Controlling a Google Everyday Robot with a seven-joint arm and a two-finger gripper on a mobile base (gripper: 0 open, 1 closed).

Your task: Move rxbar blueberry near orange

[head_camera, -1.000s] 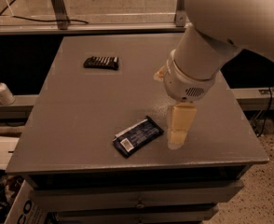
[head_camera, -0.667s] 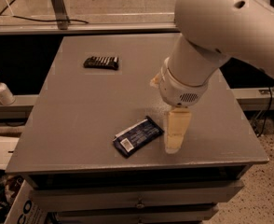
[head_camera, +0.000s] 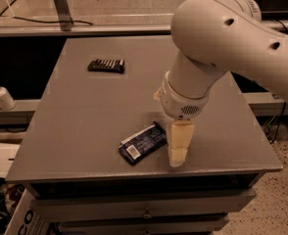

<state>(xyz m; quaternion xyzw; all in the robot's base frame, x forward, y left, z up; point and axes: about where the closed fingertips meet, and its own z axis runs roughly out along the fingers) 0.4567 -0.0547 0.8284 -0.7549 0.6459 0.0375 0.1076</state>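
At the desk (head_camera: pixel 85 126) front, the hand (head_camera: pixel 178 150) is pointing down just beside the rxbar blueberry (head_camera: pixel 143 143); its fingers are apart.

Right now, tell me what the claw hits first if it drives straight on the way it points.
The claw points down, just right of the rxbar blueberry. It would probably meet the table top near the front edge first, not the bar, though depth is unclear.
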